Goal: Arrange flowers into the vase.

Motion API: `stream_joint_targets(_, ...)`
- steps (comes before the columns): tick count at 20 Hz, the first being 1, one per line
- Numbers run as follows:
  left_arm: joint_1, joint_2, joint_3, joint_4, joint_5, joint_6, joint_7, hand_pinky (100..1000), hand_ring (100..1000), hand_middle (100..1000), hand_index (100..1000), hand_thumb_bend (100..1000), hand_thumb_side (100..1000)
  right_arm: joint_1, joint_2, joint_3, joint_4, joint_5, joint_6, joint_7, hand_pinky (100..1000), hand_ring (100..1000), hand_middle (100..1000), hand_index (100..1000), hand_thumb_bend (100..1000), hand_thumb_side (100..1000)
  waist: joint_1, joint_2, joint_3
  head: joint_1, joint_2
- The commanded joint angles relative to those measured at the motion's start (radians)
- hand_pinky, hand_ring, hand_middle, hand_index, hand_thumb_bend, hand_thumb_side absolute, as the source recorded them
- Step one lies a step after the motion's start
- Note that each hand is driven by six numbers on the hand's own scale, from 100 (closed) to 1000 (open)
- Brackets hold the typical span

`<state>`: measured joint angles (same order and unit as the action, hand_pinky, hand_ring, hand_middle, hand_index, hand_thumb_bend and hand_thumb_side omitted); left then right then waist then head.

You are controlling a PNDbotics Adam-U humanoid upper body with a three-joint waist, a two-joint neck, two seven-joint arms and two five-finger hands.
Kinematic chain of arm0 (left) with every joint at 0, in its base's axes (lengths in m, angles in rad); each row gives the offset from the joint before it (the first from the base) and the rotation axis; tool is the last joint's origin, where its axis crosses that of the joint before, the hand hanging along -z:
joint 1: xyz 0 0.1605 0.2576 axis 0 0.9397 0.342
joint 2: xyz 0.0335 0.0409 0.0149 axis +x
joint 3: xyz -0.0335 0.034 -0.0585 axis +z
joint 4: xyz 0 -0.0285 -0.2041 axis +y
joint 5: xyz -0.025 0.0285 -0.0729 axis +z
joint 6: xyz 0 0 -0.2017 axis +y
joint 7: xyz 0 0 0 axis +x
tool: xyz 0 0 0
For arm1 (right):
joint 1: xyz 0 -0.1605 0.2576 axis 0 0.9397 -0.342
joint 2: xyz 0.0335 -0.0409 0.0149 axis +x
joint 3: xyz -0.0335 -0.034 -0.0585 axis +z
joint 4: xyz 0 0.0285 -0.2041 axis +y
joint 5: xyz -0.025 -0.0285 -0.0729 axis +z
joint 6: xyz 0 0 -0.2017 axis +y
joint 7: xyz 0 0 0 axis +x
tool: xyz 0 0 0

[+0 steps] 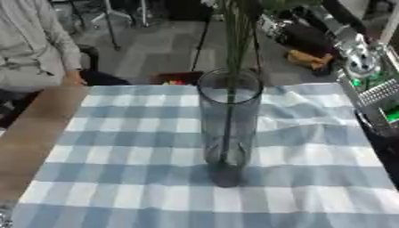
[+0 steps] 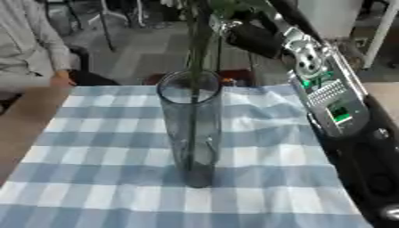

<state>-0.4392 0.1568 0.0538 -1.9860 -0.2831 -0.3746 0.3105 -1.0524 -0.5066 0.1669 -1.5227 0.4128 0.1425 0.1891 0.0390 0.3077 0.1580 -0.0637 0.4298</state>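
Observation:
A tall clear glass vase stands upright in the middle of a blue and white checked cloth. Thin green stems run down from the top edge into the vase and reach near its bottom. My right arm comes in along the right side and rises toward the top of the stems. Its dark hand sits up near the top edge, just right of the stems. Whether it holds the stems is hidden. My left hand does not show.
The cloth is rumpled to the right of the vase. Bare wooden tabletop shows along the left. A small red object sits just past the table's far edge, with stands on the floor behind.

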Motion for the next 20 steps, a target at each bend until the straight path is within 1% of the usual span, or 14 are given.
stream_joint_targets(1,-0.008,0.01,0.007,-0.014,-0.004,0.002,-0.001,533,716,819,877,176,1000,-0.01,-0.034,-0.008,-0.025,0.021,-0.002,0.016,737,651,332,489,415,914,0.0,-0.027,-0.002,0.004,-0.009)
stream_joint_targets(3,-0.009,0.01,0.007,-0.014,-0.004,0.002,-0.001,533,716,819,877,176,1000,-0.006,-0.038,-0.008,-0.03,0.028,-0.004,0.027,748,675,364,533,435,951,0.001,-0.028,-0.002,0.004,-0.01)
stream_joint_targets(7,-0.008,0.01,0.008,-0.014,-0.005,0.002,-0.001,533,716,819,877,177,1000,0.003,-0.05,-0.01,-0.041,0.036,-0.008,0.048,756,696,394,584,456,984,0.001,-0.03,-0.003,0.006,-0.012)
stream_joint_targets(12,-0.008,0.011,0.008,-0.014,-0.005,0.003,0.0,533,716,819,877,176,1000,0.019,-0.069,-0.014,-0.053,0.038,-0.013,0.069,761,710,410,605,465,999,0.003,-0.03,-0.005,0.007,-0.014)
stream_joint_targets(20,-0.008,0.011,0.009,-0.014,-0.006,0.004,0.002,533,716,820,878,178,1000,0.045,-0.098,-0.025,-0.081,0.032,-0.015,0.081,763,723,427,626,479,1000,0.005,-0.031,-0.008,0.008,-0.014)
